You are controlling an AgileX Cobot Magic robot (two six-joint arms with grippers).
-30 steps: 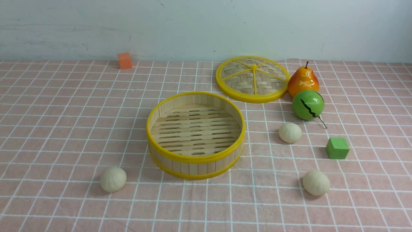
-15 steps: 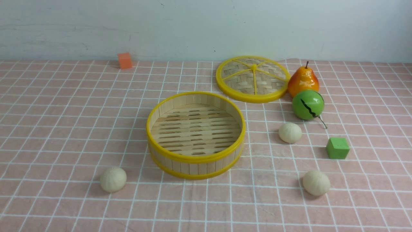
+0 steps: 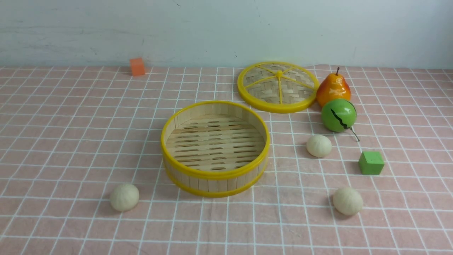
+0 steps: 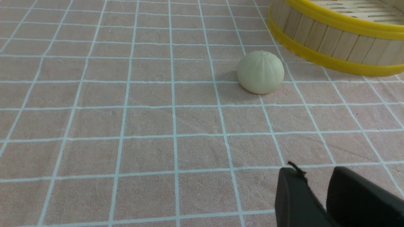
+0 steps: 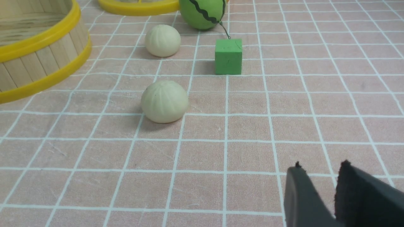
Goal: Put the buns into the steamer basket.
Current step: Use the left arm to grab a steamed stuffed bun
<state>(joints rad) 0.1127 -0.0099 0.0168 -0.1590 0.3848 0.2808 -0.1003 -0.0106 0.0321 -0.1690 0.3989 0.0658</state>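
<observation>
The steamer basket (image 3: 214,174), round bamboo slats with yellow rims, stands mid-table with nothing in it. One cream bun (image 3: 124,197) lies at its front left, a second bun (image 3: 319,145) at its right, a third bun (image 3: 348,201) at the front right. Neither arm shows in the front view. In the left wrist view my left gripper (image 4: 315,171) is open and holds nothing, well short of the front-left bun (image 4: 260,72) beside the basket (image 4: 331,37). My right gripper (image 5: 321,167) is open too, apart from the nearer bun (image 5: 164,101); the other bun (image 5: 163,40) lies beyond.
A flat woven lid (image 3: 278,86) lies behind the basket to the right. A pear (image 3: 333,88) and a green ball (image 3: 338,115) sit next to it. A green cube (image 3: 371,163) stands to the right of the two right buns, an orange block (image 3: 137,66) at the back left.
</observation>
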